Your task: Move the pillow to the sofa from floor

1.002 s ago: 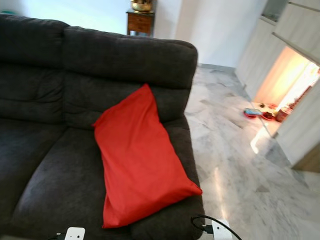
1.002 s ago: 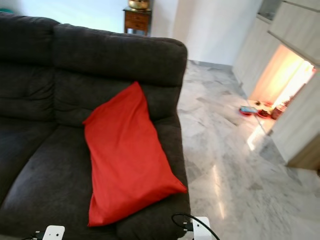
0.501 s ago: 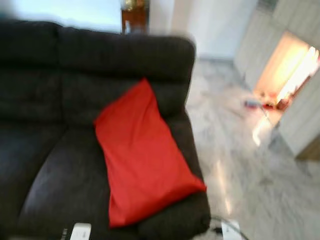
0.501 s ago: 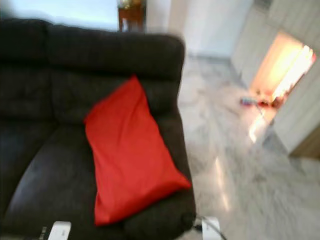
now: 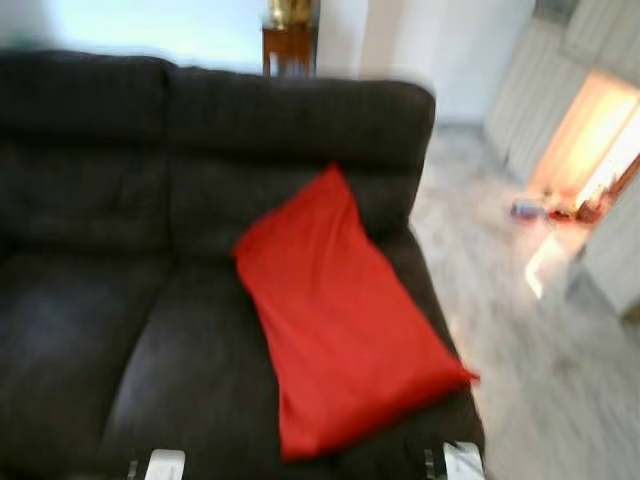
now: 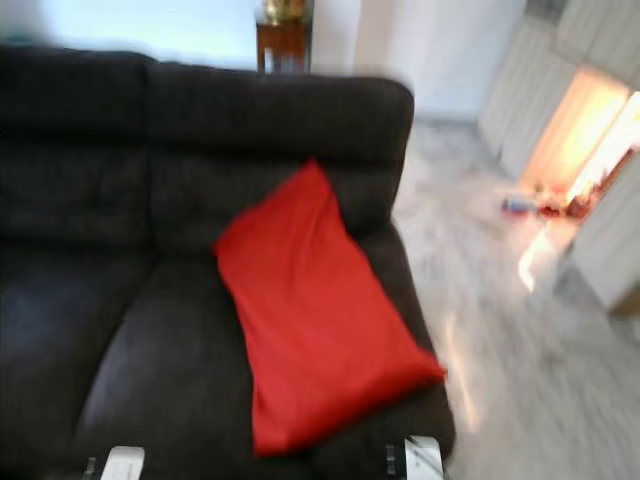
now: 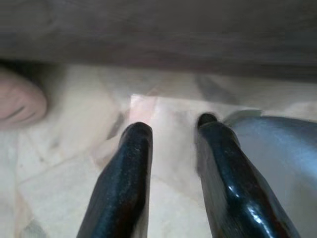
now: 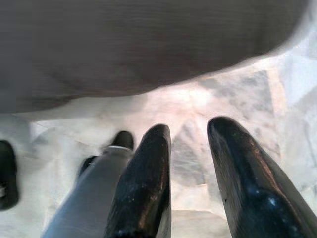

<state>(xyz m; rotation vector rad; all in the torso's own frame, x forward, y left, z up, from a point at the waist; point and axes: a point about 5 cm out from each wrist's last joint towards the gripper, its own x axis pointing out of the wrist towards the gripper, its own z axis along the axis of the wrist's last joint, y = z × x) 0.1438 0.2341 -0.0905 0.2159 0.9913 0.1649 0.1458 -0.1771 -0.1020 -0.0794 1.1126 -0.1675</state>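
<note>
- Pillow (image 5: 340, 320): red, lies on the sofa (image 5: 120, 280) seat at the robot's right end, tilted diagonal; top corner leans on the backrest, lower corner pokes just past the seat's front-right edge toward the floor (image 5: 540, 380).
- Judgement: task looks done. Pillow is off the floor and carried by seat + backrest, so it needs no grip.
- Left gripper (image 7: 171, 148): seen in left wrist view, fingers apart w/ a gap, nothing between them; released. Points down at pale marble tile, dark sofa underside above. Arm is moving.
- Right gripper (image 8: 190, 153): seen in right wrist view, fingers apart, nothing held; released. Also points at floor beside the sofa base. A grey leg-like shape w/ dark foot shows near it; can't tell whose.
- Why low: both arms hang at the robot's sides, likely because nothing is left to carry.
- Surface: sofa is dark grey fabric, soft cushions, two seats visible; should hold the pillow w/o sliding, though the overhanging corner is a minor slip risk.
- Room: pale veined marble floor to robot's right, glossy w/ glare. Small wooden table (image 5: 290, 48) w/ a brass-coloured item behind the sofa. Light cabinets far right, bright lit opening w/ small red/blue items (image 5: 560, 208) on the floor; blurred, can't identify.
- Head views are motion-blurred.
</note>
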